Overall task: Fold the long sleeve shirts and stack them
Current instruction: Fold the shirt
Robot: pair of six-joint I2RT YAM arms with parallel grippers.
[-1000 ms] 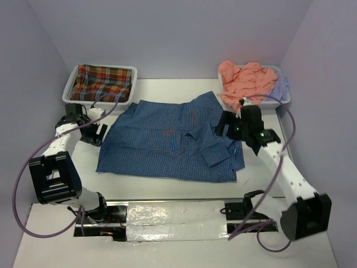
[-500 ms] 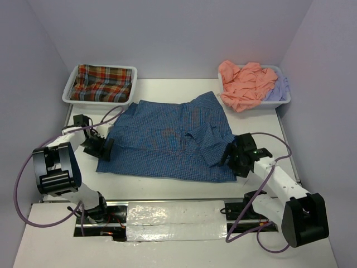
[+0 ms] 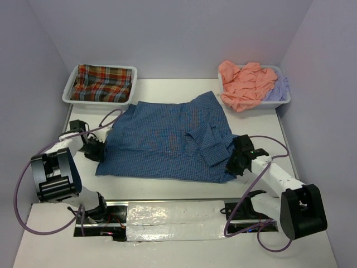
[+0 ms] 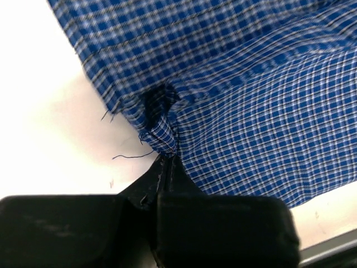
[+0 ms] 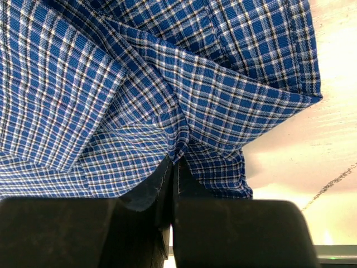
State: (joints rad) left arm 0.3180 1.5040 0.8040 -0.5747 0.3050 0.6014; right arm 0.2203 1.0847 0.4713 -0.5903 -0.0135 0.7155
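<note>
Table (image 3: 167, 187); shirt (image 3: 162, 139) edges in left tool (image 3: 97, 151), right tool (image 3: 231, 163)

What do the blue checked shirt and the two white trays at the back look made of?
The blue checked shirt: thin woven cloth, matte; weave, loose hem threads and soft creases show. The left white tray and right white tray: probably moulded plastic, smooth, with thin stiff rims.

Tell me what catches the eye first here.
A blue checked shirt lies spread out in the middle, the left tool and right tool each shut on its edge, one per side. Behind, a red-green plaid shirt fills the left tray; a salmon shirt spills over the right tray.
</note>
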